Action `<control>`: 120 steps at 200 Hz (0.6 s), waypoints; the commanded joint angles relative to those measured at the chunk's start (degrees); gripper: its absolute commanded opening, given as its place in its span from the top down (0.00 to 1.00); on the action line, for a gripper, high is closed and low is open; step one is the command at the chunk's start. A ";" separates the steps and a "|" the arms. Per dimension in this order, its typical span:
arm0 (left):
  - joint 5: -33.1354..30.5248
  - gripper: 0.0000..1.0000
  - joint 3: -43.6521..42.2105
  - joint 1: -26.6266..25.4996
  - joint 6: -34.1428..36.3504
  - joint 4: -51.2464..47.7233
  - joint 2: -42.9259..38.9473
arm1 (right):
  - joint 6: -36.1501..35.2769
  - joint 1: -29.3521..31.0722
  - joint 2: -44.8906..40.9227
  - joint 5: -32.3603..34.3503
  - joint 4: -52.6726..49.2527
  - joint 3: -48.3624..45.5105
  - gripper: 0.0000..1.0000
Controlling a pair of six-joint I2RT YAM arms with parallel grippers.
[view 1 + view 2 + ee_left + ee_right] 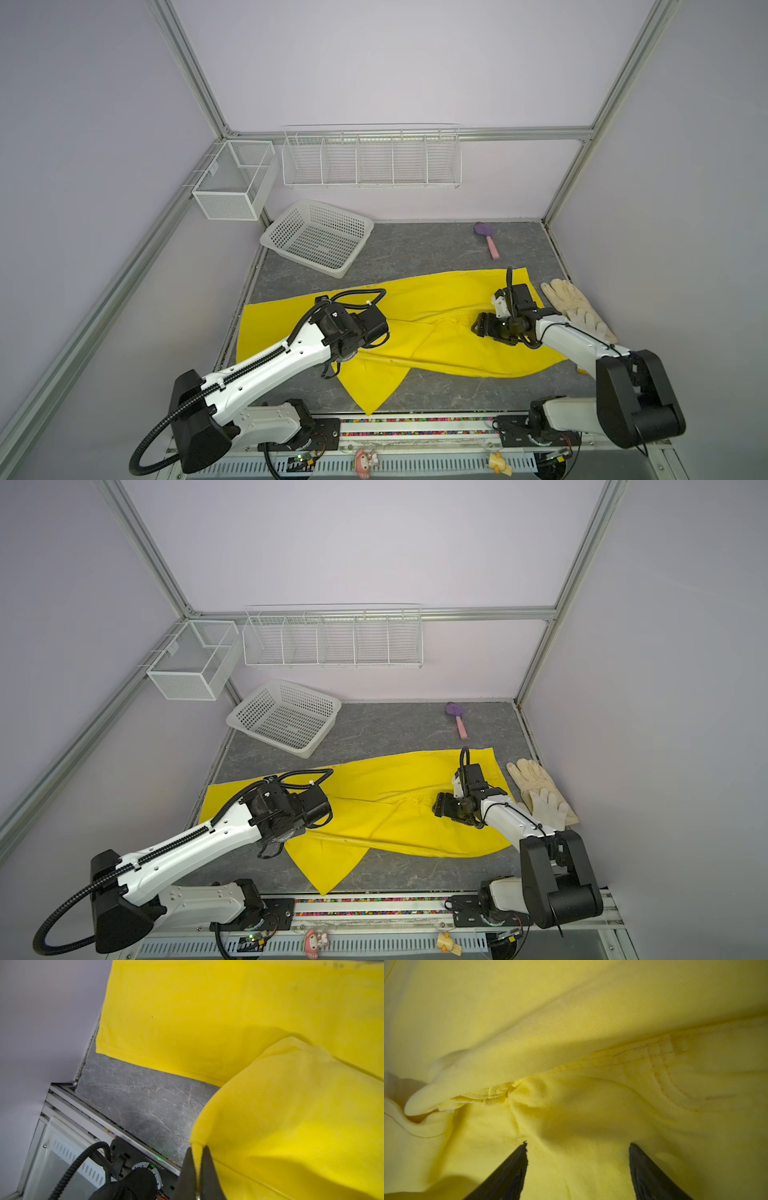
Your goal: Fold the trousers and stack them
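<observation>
A: Left edge first. Location of the trousers [436, 345]?
B: Spread across the near half of the grey table [415, 249], legs to the left, waist to the right. Far leg flat, hem close against the left wall. Near leg skewed, hem pointing at the front edge.
A: Left gripper [197, 1148]?
B: Clamped tight on a raised fold of the near leg, cloth edge pinched between the tips in the left wrist view. Hidden under the wrist in both top views. Likely gripping there to swing that leg over onto the far one.
A: Stage?
B: Early, by the look of it. No fold done, legs apart in a V, nothing stacked.
A: Middle and right?
B: Right gripper [578, 1144] low over the crotch seam, jaws spread wide, only flat cloth between them, nothing held. Touching or just above, cannot tell. Probably placed there as an anchor, to stop the seat sliding during the leg pull.
A: Clutter?
B: White basket [291, 226] back left, well apart from the cloth. Purple scoop [488, 239] back right, well apart too. Cream gloves [577, 307] just beside the waist end on the right. Risk of dragging the gloves along with any waist shift
</observation>
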 commanded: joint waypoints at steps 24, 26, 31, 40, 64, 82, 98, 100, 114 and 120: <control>-6.77 1.00 5.38 1.41 5.26 -10.58 3.49 | -0.34 -0.28 1.40 4.72 -1.52 -1.67 0.21; -6.15 1.00 5.55 1.41 6.30 -9.29 3.91 | -0.35 -0.28 1.41 4.73 -1.49 -1.62 0.21; -4.09 1.00 6.01 1.41 8.37 -6.10 4.78 | -0.30 -0.28 1.46 4.66 -1.42 -1.65 0.21; 1.40 1.00 6.80 1.26 14.18 0.80 6.54 | -0.32 -0.28 1.44 4.56 -1.38 -1.66 0.21; 10.92 1.00 8.00 -1.84 18.57 16.27 11.18 | -0.26 -0.37 1.26 4.73 -1.34 -1.75 0.21; 17.35 1.00 8.61 -3.87 21.29 25.03 15.23 | -0.17 -0.42 1.03 4.65 -1.25 -2.01 0.21; 22.46 1.00 10.91 -5.46 24.24 31.42 19.93 | -0.34 -0.46 1.28 4.43 -1.10 -1.78 0.21; 23.02 1.00 11.22 -5.51 24.47 31.92 20.48 | -0.35 -0.46 1.35 4.38 -1.03 -1.76 0.21; 25.81 1.00 12.96 -5.86 25.33 35.65 24.04 | -0.44 -0.46 1.47 4.37 -0.85 -1.75 0.21; 27.48 1.00 13.23 -5.88 25.77 37.86 25.13 | -0.41 -0.46 1.45 4.39 -0.84 -1.77 0.21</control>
